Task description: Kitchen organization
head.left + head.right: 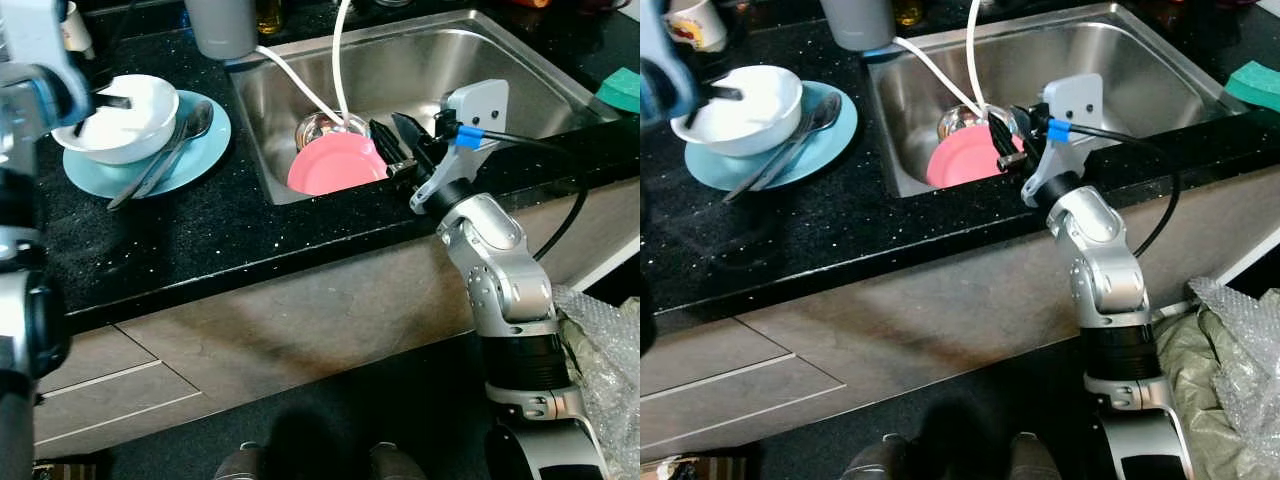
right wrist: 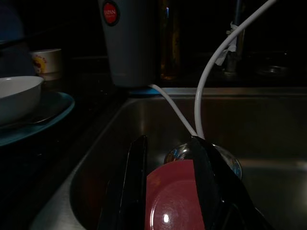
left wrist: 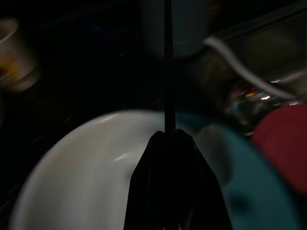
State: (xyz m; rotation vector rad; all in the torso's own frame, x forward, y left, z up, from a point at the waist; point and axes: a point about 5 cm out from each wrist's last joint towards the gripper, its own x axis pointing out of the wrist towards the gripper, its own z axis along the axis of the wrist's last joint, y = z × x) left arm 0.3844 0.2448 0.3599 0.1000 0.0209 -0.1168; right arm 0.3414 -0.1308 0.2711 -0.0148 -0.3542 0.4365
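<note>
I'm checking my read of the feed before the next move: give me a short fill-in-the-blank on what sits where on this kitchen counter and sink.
1. The round pink plate lies inside the stainless steel ____.
2. The white ceramic bowl sits on a light ____ plate.
3. Two metal spoons lie on that plate, beside the ____.
4. The right gripper hangs with open fingers over the ____ plate; the left gripper is at the bowl.

Missing words: sink; blue; bowl; pink
</note>
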